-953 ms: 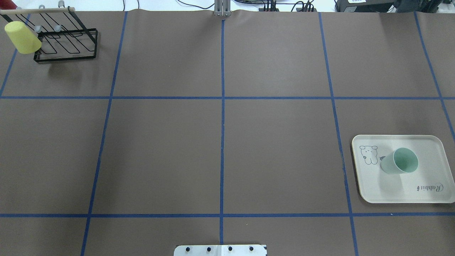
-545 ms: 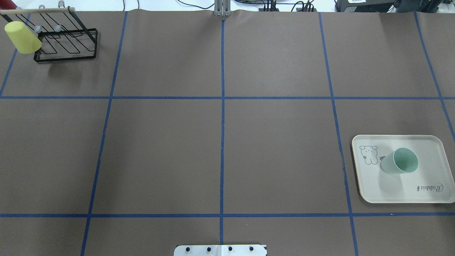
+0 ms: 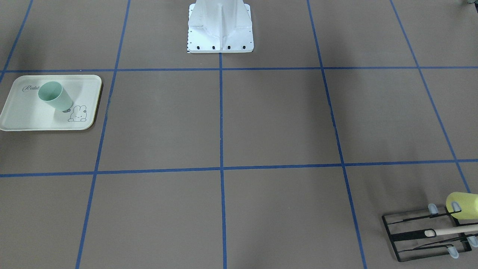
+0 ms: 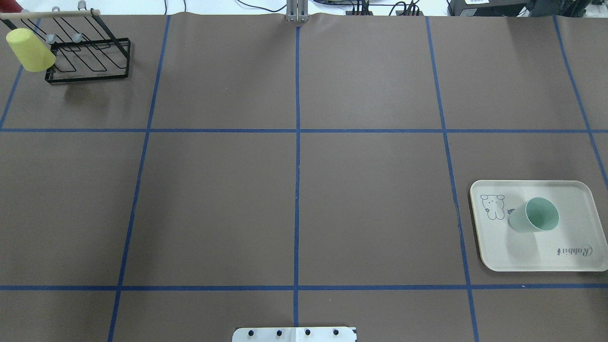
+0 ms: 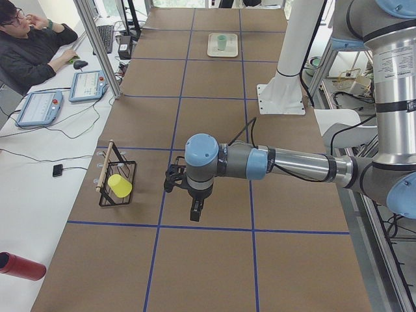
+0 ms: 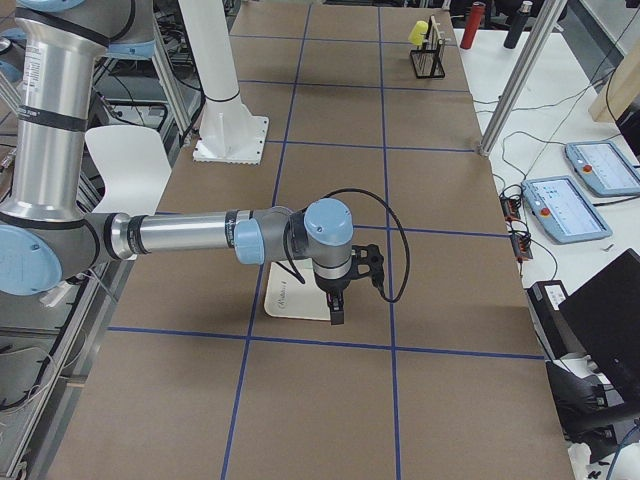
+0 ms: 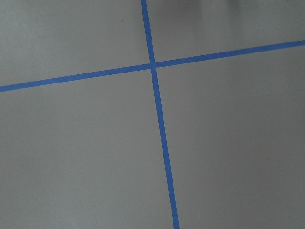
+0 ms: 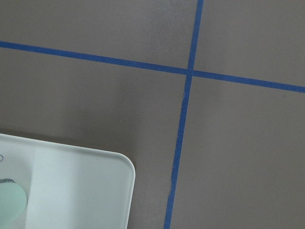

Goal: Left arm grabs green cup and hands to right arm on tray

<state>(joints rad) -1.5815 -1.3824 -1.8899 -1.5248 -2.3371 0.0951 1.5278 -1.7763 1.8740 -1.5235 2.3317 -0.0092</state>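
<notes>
**Cream tray (image 3: pixel 22 120) carries the green cup (image 3: pixel 55 96); neither gripper is on it**

Front-facing view: I see the green cup standing mouth up on the tray, just beside the bunny drawing and partly covering the "Rabbit" script. The tray is at the view's left edge on the brown table (image 3: pixel 269 119), which is gridded with blue tape (image 3: pixel 221 112). The white robot base (image 3: pixel 220 33) is at the top middle. The black wire rack (image 3: pixel 410 236) is at the bottom right, with a yellow cup (image 3: pixel 465 205) hung on it. No arms show here.

Overhead view: same layout. Tray and green cup are at the right edge, rack and yellow cup in the far left corner, well apart.

Exterior left: the left arm (image 5: pixel 292 164) reaches out over the table. The left gripper (image 5: pixel 194 217) points down, near the rack but apart from it. I cannot tell how its jaws stand. An operator (image 5: pixel 29 49) sits at the side desk.

Exterior right: the right arm (image 6: pixel 190 236) is stretched out level. The right gripper (image 6: pixel 336 316) hangs over the tray's near edge. I cannot tell its jaws either, and the arm hides the cup.

Left wrist: only a tape crossing on bare table.

Right wrist: a tray corner at lower left, with a sliver of green cup at the frame edge.
</notes>
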